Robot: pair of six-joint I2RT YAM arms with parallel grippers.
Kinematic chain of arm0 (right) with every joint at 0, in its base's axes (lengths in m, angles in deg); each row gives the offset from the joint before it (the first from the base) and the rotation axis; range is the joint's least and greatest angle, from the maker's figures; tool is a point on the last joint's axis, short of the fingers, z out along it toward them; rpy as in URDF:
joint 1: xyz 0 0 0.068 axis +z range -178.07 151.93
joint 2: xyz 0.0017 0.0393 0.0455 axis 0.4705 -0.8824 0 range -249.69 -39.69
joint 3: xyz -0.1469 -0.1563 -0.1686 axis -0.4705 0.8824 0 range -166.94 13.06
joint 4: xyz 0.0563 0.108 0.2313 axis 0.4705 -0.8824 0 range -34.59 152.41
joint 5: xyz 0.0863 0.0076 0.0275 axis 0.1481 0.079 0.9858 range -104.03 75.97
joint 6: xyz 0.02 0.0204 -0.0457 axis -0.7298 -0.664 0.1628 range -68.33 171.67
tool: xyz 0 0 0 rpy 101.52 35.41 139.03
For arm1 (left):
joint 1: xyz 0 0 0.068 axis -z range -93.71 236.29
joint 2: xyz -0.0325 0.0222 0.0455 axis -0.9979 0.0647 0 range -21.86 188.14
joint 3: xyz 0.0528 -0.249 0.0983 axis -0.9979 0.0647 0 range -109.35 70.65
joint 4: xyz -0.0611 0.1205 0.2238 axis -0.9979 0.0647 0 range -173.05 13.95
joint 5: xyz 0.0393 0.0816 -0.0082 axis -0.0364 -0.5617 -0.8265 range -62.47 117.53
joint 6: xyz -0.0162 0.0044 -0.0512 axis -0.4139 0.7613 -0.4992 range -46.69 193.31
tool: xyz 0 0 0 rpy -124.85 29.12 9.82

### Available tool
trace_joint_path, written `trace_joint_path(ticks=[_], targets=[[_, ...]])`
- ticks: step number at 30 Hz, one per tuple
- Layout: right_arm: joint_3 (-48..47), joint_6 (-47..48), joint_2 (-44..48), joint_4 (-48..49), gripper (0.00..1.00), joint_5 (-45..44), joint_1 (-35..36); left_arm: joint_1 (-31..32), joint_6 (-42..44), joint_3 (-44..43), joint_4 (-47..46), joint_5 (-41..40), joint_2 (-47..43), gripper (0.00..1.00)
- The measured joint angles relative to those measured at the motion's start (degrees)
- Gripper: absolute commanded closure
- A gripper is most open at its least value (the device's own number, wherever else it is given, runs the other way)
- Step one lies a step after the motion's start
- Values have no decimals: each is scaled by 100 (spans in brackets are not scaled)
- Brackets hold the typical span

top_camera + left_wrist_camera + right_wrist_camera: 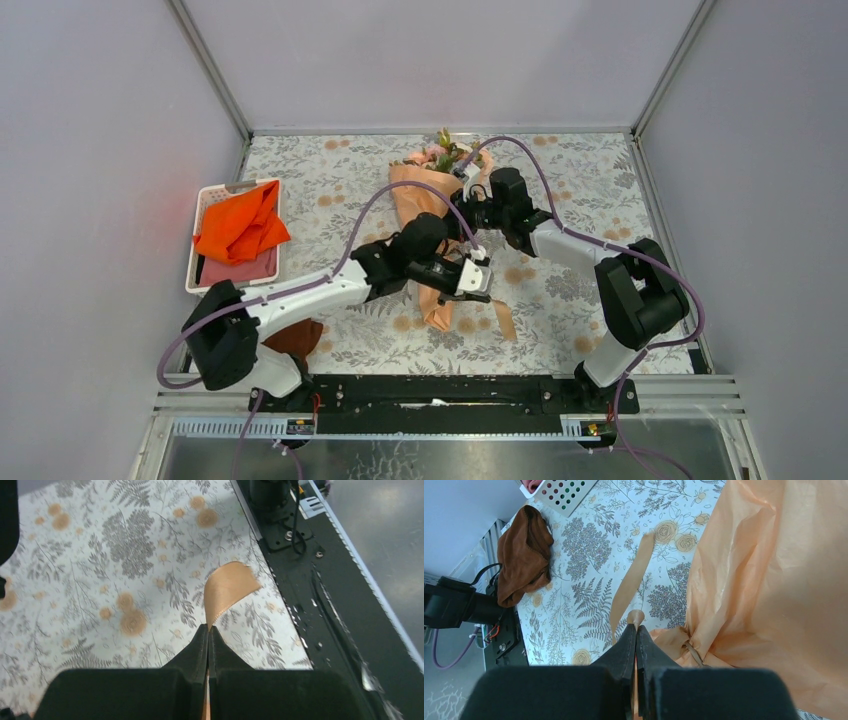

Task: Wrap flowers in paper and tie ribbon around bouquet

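Observation:
The bouquet [425,205] lies along the middle of the table. Its pink flowers [444,152] point to the far side and its narrow tail [438,318] points toward me. The peach-orange paper [774,575] is cinched where the ribbon [691,650] goes round it. My left gripper [479,287] [207,626] is shut on the ribbon, and a loose end [227,586] curls out past its tips. My right gripper [470,213] [636,626] is shut on another stretch of ribbon, with a small loop [635,616] at its tips and a strip [631,577] trailing over the table.
A white basket [212,198] at the left holds a bright orange cloth [241,231]. A dark brown cloth [297,338] [524,555] lies near the left arm's base. A free ribbon end [504,321] hangs from my left gripper beside the tail. The black rail [320,580] marks the table's near edge.

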Motion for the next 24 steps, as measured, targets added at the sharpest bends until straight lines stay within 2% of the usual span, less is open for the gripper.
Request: trace_joint_path(ticks=[2, 3, 5, 7, 10, 14, 18, 21, 24], targets=[[-7, 2, 0, -4, 100, 0, 0, 140, -83, 223, -678, -63, 94, 98], [-9, 4, 0, -20, 100, 0, 0, 186, -103, 308, -946, -116, 168, 90], [-15, 13, 0, -52, 100, 2, 0, 229, -129, 426, -1392, -238, 354, 66], [-35, 35, 0, -111, 100, 13, 0, 245, -105, 501, -1641, -398, 505, 50], [-37, 79, 0, -214, 100, 13, 4, 175, 111, 625, -1692, -527, 459, 35], [-37, 208, 2, -352, 100, -131, 103, -57, 461, 772, -1427, -640, -37, 32], [-37, 236, 15, -487, 100, -407, 358, -494, 286, 817, -1086, -717, -892, 39], [7, -11, 59, -354, 100, -640, 509, -1169, -337, 861, -1093, -785, -1353, 44], [98, -369, 120, -155, 100, -828, 555, -2011, -844, 1224, -1207, -890, -1491, 39]])
